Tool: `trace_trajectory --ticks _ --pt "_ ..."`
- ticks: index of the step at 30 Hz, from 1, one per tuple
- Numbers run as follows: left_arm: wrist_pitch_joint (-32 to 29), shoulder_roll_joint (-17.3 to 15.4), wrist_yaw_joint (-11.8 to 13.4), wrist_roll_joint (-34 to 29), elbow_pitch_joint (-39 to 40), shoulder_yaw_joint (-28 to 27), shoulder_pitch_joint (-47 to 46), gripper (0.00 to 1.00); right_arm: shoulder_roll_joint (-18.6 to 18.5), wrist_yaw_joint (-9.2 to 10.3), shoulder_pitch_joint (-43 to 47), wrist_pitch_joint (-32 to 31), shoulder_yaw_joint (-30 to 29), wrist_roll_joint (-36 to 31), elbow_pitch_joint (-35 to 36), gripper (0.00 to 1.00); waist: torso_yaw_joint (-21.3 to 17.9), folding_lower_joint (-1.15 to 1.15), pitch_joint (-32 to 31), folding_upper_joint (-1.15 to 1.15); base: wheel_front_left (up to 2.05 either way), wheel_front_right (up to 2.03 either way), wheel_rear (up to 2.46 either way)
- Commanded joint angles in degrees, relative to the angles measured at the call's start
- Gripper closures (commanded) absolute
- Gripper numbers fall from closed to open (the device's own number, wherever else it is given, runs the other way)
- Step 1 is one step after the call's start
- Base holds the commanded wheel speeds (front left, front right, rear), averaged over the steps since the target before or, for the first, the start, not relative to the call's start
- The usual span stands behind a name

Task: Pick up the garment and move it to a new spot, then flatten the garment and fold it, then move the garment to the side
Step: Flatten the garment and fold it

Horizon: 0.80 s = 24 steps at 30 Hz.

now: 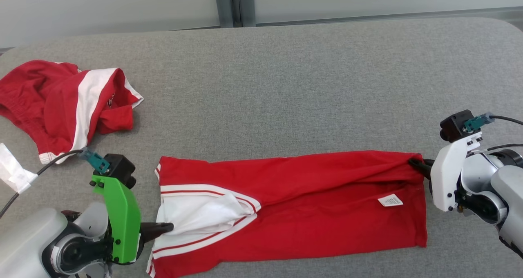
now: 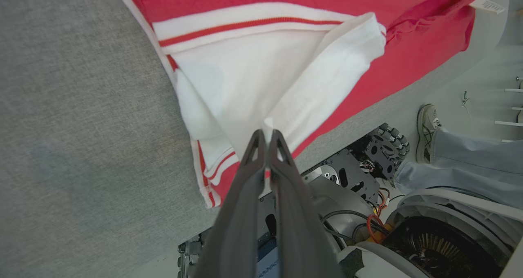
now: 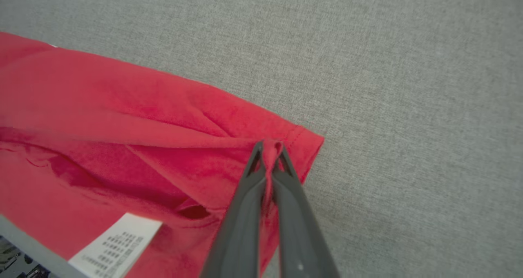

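We see the red cloth garment with white striped trim [image 1: 310,204] spread along the near edge of the grey fabric table [image 1: 286,86]. Our left gripper [image 1: 169,228] pinches its white panel — our right gripper [image 1: 413,162] pinches the opposite red corner, fingers closed on cloth.

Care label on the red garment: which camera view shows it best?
The right wrist view: the care label is close and large, its printed lines visible, on the red garment. The head view shows a small white tag near the garment's right end; the left wrist view shows it tiny at the top right edge.
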<state>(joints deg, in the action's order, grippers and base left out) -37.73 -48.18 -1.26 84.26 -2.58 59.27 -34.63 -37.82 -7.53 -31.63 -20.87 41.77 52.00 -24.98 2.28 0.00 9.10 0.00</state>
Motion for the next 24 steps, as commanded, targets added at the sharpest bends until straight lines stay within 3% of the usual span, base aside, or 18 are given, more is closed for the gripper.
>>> trace_trajectory --ticks 1,11,19,20,21,22,23,24 --pt "-0.3 0.4 0.0 0.6 -0.6 0.1 1.1 1.0 -0.8 0.08 -0.6 -1.1 0.6 0.7 0.5 1.0 -0.1 0.0 0.2 0.0 0.0 0.0 0.0" --pt "-0.5 0.6 -0.3 1.8 -2.6 0.2 2.1 1.0 -3.3 0.08 -1.0 -1.9 0.2 3.6 1.9 1.0 -0.2 0.0 -0.2 0.0 0.0 0.0 0.0" --pt "-0.8 1.1 0.1 2.4 -3.4 0.6 2.9 1.0 -2.6 0.08 1.9 -5.2 1.3 5.8 1.3 1.0 -0.3 0.0 -0.6 0.0 0.0 0.0 0.0" --pt "-0.7 1.2 0.1 2.4 -3.5 0.7 3.0 1.0 -2.4 0.08 2.0 -5.2 1.3 5.7 1.2 0.73 -0.3 0.0 -0.7 0.0 0.0 0.0 0.0" --pt "-0.6 1.3 0.1 2.3 -3.8 0.8 3.2 0.91 -2.2 0.08 2.2 -5.4 1.3 5.7 0.8 0.41 -0.4 0.0 -0.8 0.0 0.0 0.0 0.0" --pt "-0.6 1.4 0.1 2.2 -4.0 0.9 3.4 0.55 -1.9 0.08 2.4 -5.6 1.2 5.7 0.5 0.0 -0.5 0.0 -0.9 0.0 0.0 0.0 0.0" --pt "-0.5 1.4 0.1 2.1 -4.2 0.9 3.4 0.04 -1.7 0.08 2.4 -5.7 1.2 5.8 0.3 0.0 -0.6 0.0 -1.0 0.0 0.0 0.0 0.0" --pt "-0.3 1.5 0.0 2.1 -4.3 0.9 3.5 0.0 -1.5 0.08 2.4 -5.5 1.0 5.8 0.4 0.0 -0.7 0.0 -1.1 0.0 0.0 0.0 0.0"
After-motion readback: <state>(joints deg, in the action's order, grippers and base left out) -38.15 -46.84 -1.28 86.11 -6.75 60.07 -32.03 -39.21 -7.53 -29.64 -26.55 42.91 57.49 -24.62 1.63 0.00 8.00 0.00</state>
